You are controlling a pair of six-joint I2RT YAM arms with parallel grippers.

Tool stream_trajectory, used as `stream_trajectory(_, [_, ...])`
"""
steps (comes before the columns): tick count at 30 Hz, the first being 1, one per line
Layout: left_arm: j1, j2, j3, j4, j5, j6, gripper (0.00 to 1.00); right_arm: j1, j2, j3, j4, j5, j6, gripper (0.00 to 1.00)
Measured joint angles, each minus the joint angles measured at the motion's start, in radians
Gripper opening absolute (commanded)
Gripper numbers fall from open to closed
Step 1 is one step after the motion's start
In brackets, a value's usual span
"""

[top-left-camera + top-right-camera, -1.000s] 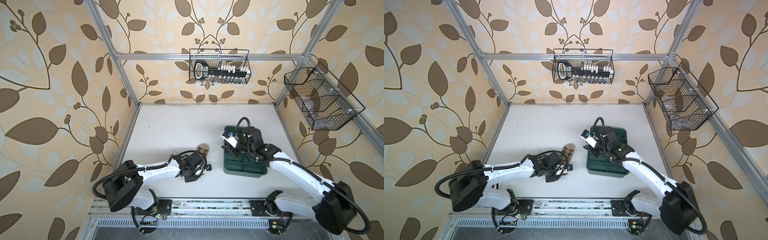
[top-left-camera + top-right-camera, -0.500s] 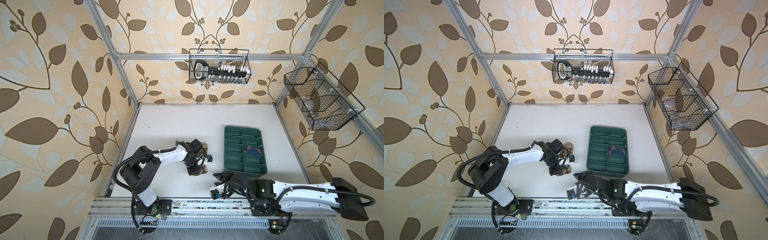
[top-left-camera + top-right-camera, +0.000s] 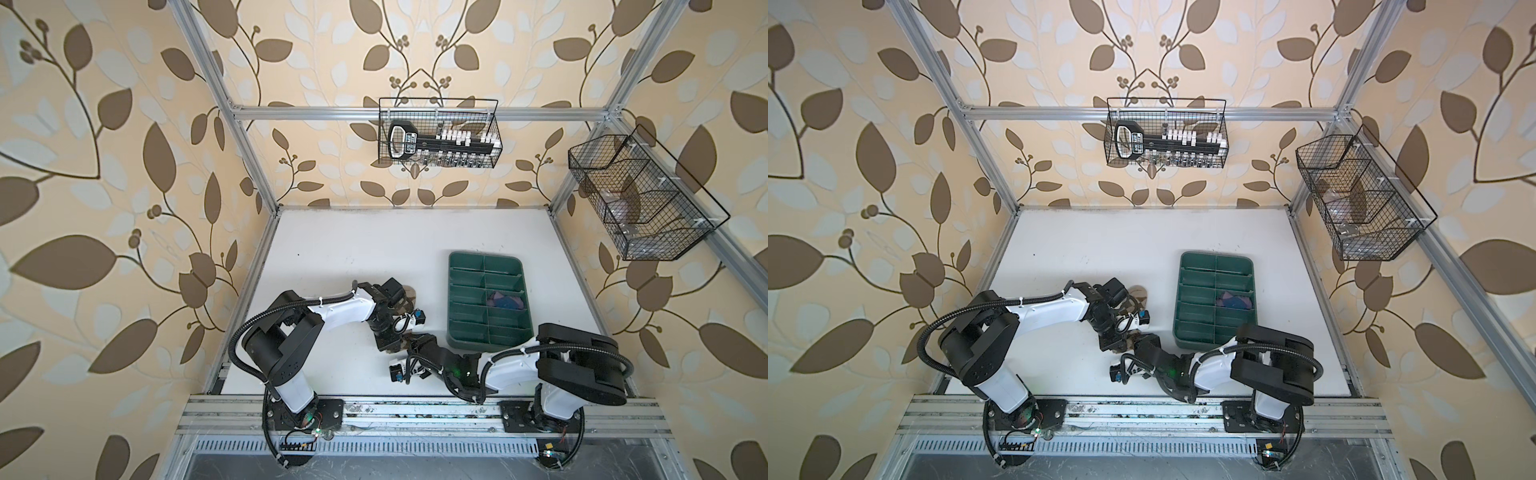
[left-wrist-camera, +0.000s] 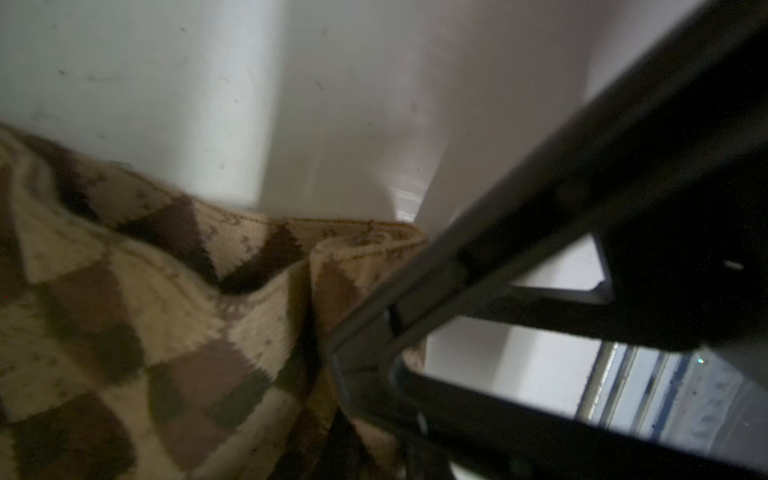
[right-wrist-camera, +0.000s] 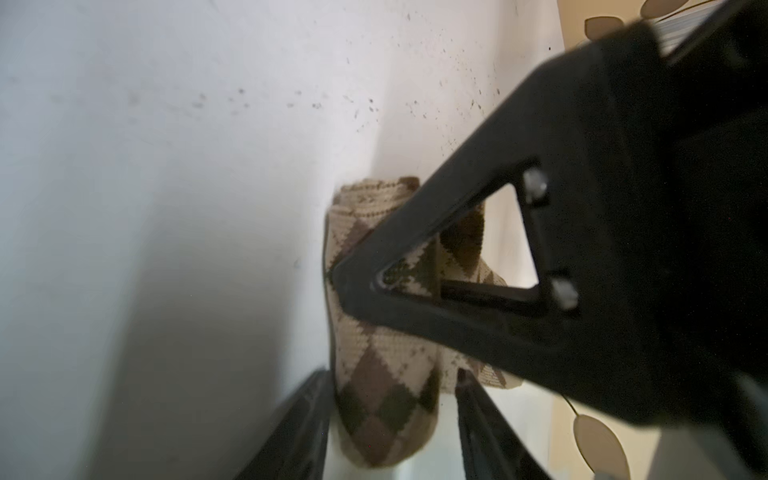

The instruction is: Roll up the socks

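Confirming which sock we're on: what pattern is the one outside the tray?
Brown argyle diamonds on the tan sock; clearest in right wrist view.

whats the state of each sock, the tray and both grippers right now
argyle sock: on the table, partly folded, not rolled yet
green tray: flat on the table, all but one compartment look empty
purple sock: bundled up in one compartment of the green tray
left gripper: shut on the argyle sock
right gripper: against the argyle sock, half open, whether closing unclear

White table (image 3: 353, 249) — argyle sock (image 4: 124, 311), green tray (image 3: 478, 343)
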Motion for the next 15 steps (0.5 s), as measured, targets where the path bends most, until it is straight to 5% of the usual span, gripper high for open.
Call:
stream_trajectory(7, [0.000,0.000,0.002,-0.004,0.000,-0.003,0.01,-0.010,0.039,0.018,0.007,-0.008,-0.008,0.00])
stream_trajectory(15, [0.000,-0.095,-0.019,-0.006,-0.018,-0.051,0.39,-0.039,-0.031,0.073,-0.187,-0.076,0.060,0.00])
